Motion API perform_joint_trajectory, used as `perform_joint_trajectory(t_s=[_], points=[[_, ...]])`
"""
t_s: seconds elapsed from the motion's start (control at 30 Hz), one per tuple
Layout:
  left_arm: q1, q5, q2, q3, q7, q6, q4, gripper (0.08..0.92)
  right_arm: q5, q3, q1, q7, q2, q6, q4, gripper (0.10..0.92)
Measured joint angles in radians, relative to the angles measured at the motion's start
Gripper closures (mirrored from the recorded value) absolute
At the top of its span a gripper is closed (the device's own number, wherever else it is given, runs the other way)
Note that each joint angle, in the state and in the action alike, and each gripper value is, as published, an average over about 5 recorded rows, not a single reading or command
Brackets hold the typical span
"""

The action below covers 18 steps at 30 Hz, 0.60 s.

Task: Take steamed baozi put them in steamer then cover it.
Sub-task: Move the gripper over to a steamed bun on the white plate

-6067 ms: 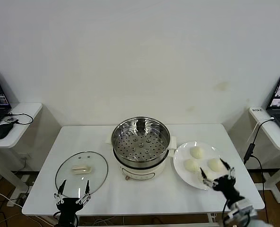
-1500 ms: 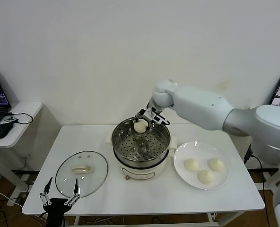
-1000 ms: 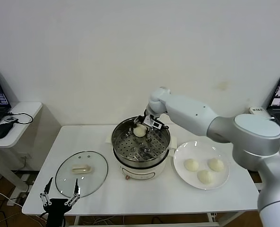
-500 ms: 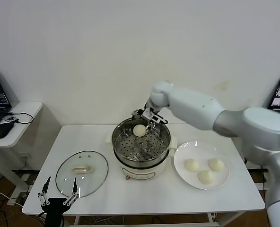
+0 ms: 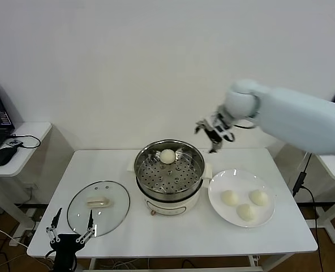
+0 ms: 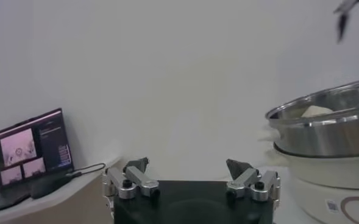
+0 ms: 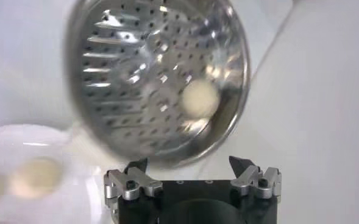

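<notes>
One steamed baozi [image 5: 167,156] lies on the perforated tray at the back of the steamer [image 5: 168,195], and it shows too in the right wrist view as the baozi [image 7: 200,98]. Three more baozi [image 5: 229,197] rest on the white plate [image 5: 215,186] to the steamer's right. My right gripper [image 5: 213,132] hangs open and empty in the air, above and to the right of the steamer's back rim. The cover [image 5: 98,207], a glass lid with a cream handle, lies flat on the table left of the steamer. My left gripper [image 5: 69,233] waits open at the table's front edge, just before the cover.
The white table [image 5: 156,232] carries everything. Side desks stand at both ends, the left one with a laptop and a mouse [image 5: 4,154]. A white wall rises close behind the table.
My right gripper let go of the baozi at the back of the steamer tray, then rose and swung away to the right. The left gripper rose a little.
</notes>
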<state>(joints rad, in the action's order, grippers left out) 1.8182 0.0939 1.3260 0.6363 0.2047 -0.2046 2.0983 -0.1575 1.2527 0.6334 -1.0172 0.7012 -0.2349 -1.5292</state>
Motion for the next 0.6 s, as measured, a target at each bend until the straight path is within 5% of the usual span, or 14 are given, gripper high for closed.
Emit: perform_joint_trajectory(t_s=[0.6], points=[[0.004,0.004,-0.008,0.019,-0.006,0.009,-0.004,0.177,0.141,-0.188,-0.341,-0.021,-0.206,-0.064,-0.064,0.203]])
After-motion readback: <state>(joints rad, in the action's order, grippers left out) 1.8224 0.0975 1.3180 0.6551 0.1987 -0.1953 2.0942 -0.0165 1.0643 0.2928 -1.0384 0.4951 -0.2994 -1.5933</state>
